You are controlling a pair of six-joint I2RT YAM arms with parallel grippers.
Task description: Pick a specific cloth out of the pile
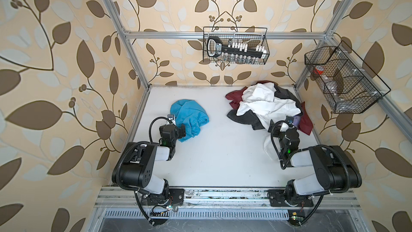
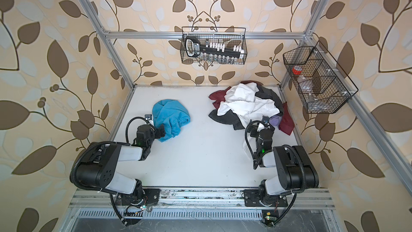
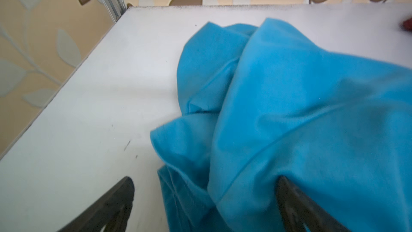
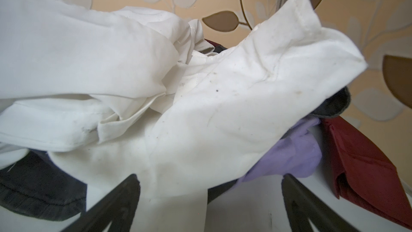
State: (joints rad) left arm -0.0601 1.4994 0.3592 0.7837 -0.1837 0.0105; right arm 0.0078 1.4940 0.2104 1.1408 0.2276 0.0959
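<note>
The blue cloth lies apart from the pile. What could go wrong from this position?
1. The left gripper has open jaws with a fold of the cloth between them; pulling back carelessly could snag and drag it.
2. The right gripper stands open at the near edge of the pile with the white cloth between its jaws; closing there would probably lift the wrong garment.

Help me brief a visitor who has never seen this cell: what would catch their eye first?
The bright turquoise-blue cloth, crumpled alone on the left of the white table, stands out most, with the left gripper open at its near edge. Next comes the pile of white, maroon and dark grey garments heaped in the back right corner.
</note>
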